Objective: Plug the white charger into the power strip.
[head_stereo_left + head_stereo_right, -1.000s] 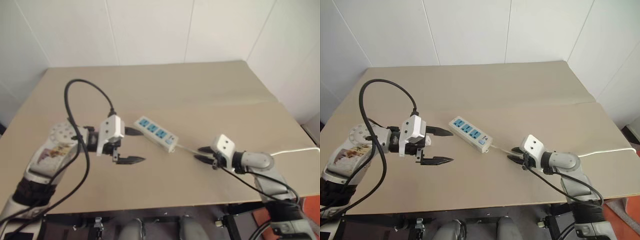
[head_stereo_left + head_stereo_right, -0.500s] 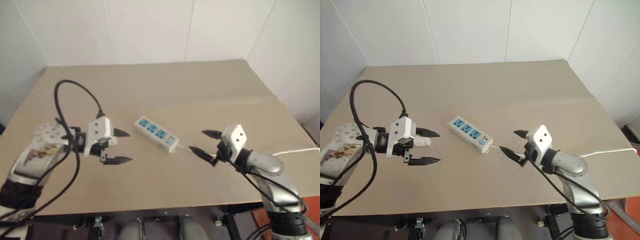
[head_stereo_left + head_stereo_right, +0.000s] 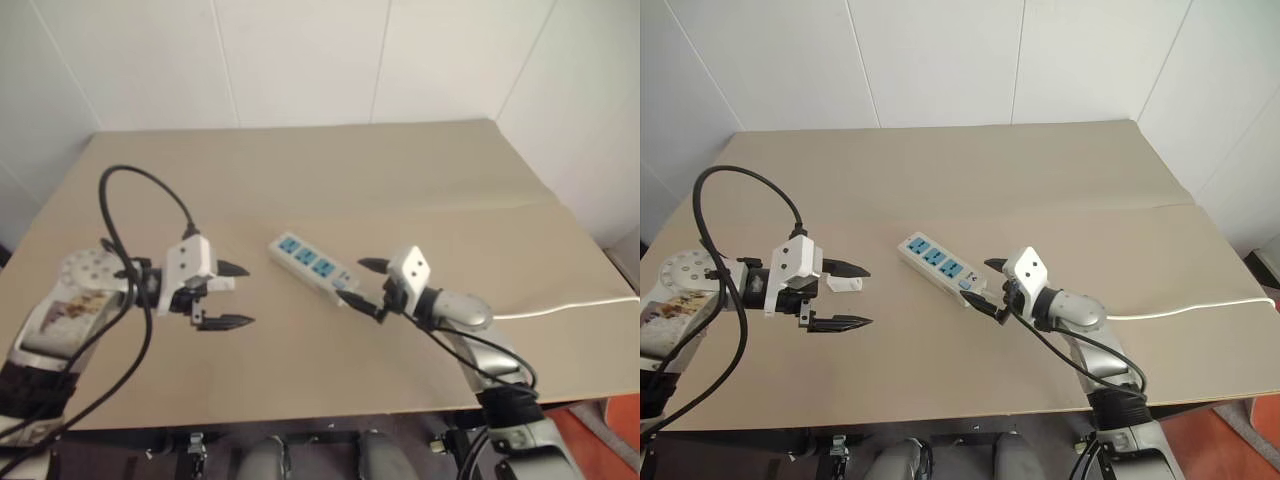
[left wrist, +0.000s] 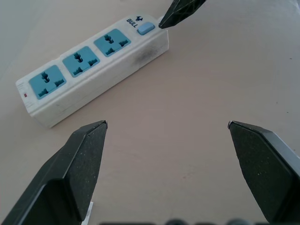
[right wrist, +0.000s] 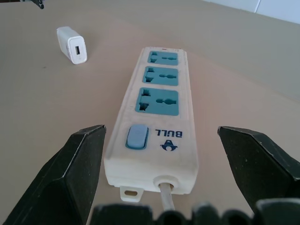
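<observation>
My R gripper (image 3: 987, 287), fingers spread wide and holding nothing, sits at the switch end of the power strip (image 3: 938, 265), one finger on either side of that end w/o clamping it. From the R wrist cam, the strip lies between the two black fingers (image 5: 70, 173), its cord (image 5: 165, 199) running back toward the wrist. The L gripper (image 3: 845, 296) hovers over the table (image 3: 1060, 180), also wide open and empty, off to the strip's far end and apart from it.

Progress, as I read it: early. The white charger (image 3: 845, 284) lies loose on the table just beside the L gripper's upper finger, near the strip's far end but not touching it. All three blue sockets are bare. Still to do: steady the strip, pick up the charger, turn the prongs to a socket, press in.

Hard to make out: in the head cams the charger is partly tucked behind the L finger, so I can't tell if the finger touches it. R wrist cam shows its USB port face (image 5: 71, 45); the prongs aren't visible, so which way they point is unclear. Cord runs off the table's R edge.
</observation>
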### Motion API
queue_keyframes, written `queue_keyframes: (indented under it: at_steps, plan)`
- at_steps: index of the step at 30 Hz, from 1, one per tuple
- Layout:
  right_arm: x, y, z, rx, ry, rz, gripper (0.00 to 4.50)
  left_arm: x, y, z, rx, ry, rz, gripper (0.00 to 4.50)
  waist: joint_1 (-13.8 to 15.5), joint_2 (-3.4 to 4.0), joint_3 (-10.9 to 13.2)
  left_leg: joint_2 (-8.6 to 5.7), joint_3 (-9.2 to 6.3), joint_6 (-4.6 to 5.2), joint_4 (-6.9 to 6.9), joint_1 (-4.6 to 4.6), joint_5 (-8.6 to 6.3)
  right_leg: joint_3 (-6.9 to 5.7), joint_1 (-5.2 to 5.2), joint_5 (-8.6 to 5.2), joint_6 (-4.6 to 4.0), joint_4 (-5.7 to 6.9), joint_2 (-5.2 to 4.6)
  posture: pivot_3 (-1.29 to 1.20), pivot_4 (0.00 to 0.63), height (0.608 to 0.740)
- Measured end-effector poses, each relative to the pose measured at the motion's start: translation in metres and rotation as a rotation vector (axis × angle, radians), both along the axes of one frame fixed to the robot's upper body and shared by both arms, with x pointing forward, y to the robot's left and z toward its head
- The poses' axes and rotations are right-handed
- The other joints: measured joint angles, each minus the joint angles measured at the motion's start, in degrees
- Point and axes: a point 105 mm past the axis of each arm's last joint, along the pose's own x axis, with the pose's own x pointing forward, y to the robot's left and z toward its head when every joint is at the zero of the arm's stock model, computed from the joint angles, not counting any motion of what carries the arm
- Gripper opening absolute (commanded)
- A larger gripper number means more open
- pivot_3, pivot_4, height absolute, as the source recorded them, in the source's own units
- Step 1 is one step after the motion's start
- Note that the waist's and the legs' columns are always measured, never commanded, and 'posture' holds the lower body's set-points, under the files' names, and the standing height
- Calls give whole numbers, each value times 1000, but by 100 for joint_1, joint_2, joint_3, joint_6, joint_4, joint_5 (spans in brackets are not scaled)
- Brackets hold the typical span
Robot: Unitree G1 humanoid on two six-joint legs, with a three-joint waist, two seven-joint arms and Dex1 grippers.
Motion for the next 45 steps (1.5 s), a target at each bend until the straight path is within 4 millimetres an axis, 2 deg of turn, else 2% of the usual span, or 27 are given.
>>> queue_keyframes:
  at_steps: [8, 14, 16, 26, 31, 41, 45]
  plan:
    - [4, 10, -20, -3, 42, -12, 4475, -3, 1, -6, 1, 14, 9, 4500, -6, 0, 0, 0, -4, 0, 0, 0, 0, 1, -2, 0, 0, 2, 0, 0, 150, 740]
    - [6, 15, -23, 20, 40, -31, 4475, -2, 1, -6, 2, 8, 15, 4500, -24, -2, -2, 3, -6, 0, 0, 10, 0, 3, 3, 0, -1, 4, 2, 0, 150, 740]
    - [6, 16, -31, 29, 68, -49, 4475, -2, 1, -6, 2, 6, 17, 4500, -21, -2, -1, 3, -6, 0, -1, 9, 0, 3, 2, 0, -1, 4, 2, 0, 150, 740]
    - [6, 17, -31, 11, 40, -51, 4475, -3, 2, -9, 2, 11, 24, 4500, -22, -8, -5, 3, -8, 0, -1, 15, 0, 6, 7, 0, -1, 4, 2, 0, 150, 740]
    - [6, 17, -32, 17, 52, -49, 3406, -2, 2, -8, 8, -7, 26, 4500, -20, -10, -6, 3, -10, 0, -1, 18, 0, 6, 9, 0, -1, 5, 2, 0, 150, 740]
    - [3, 15, -33, -14, 39, -10, 3411, -2, 1, -7, 6, -17, 12, 4500, -8, -10, -6, 2, -8, 0, -2, 17, 0, 6, 10, 0, 0, 3, 1, 0, 150, 740]
    - [-2, 2, -35, -51, 54, 50, 3411, 2, 0, 8, 22, -63, -79, 4500, 35, -12, -7, -2, 4, 0, -1, 17, 0, -1, 19, 0, 0, -2, 0, 0, 150, 740]
